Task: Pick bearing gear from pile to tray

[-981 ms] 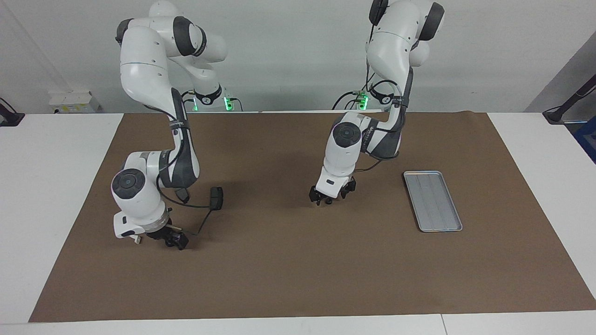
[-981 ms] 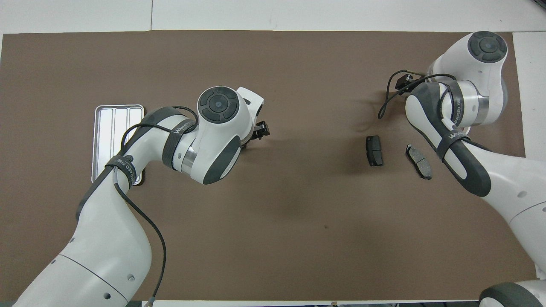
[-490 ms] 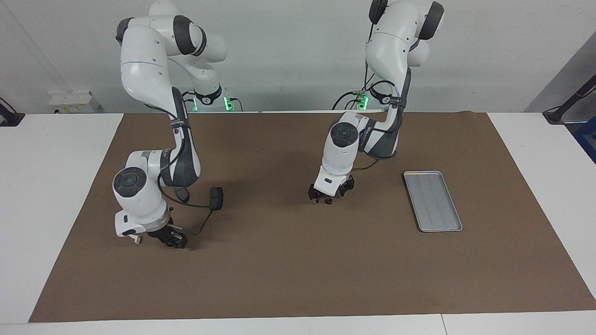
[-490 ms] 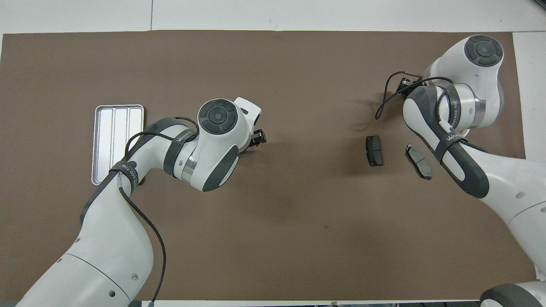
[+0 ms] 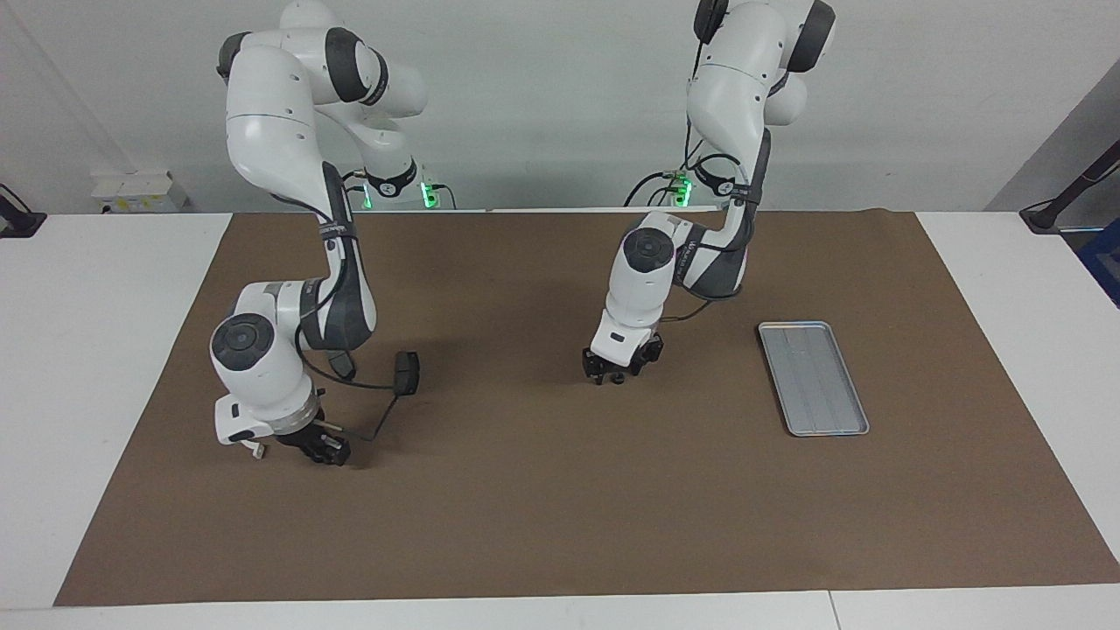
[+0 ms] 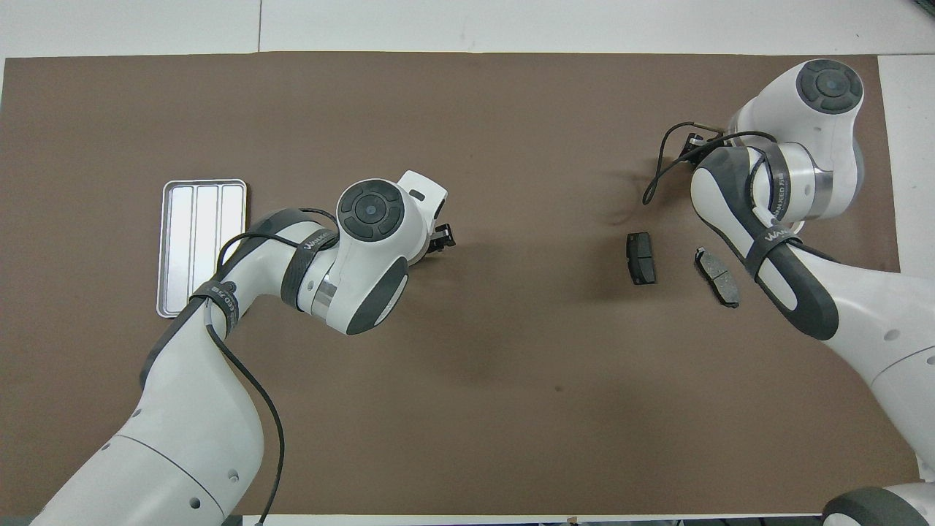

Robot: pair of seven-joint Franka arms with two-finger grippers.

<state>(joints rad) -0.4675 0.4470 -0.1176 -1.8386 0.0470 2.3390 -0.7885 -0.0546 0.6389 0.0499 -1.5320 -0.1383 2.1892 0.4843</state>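
A brown mat (image 5: pixel 542 490) covers most of a white table (image 5: pixel 87 350), with a pale wall (image 5: pixel 542 96) above it. The silver tray (image 5: pixel 813 377) lies bare on the mat at the left arm's end. Two dark plates (image 6: pixel 641 257) of the pile lie near the right arm's end. The left gripper (image 5: pixel 617 373) is low over mid-mat with a small black round piece (image 5: pixel 618 379) at its tips; it is still open and does not pinch it yet. The right gripper (image 5: pixel 319 448) is low at its own end, its finger state unreadable.
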